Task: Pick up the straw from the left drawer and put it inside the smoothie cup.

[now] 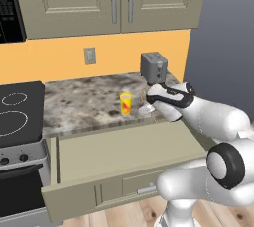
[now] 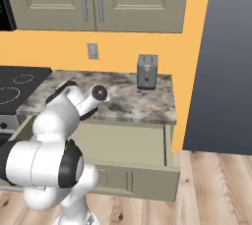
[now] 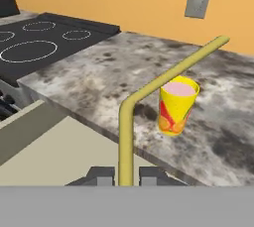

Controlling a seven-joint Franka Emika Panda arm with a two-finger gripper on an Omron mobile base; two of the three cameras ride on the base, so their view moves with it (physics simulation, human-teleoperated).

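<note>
The gripper (image 3: 123,175) has its jaws clenched on the straw (image 3: 149,92), a tan bent stick that rises between the fingertips and angles away above the smoothie cup (image 3: 177,105). The yellow cup stands upright on the marbled tabletop (image 1: 84,102), near its front edge, pink inside. Below, the left drawer (image 1: 124,151) is pulled open. A grey toaster (image 1: 153,66) sits by the orange wall, and the stove (image 1: 17,114) lies to the left.
</note>
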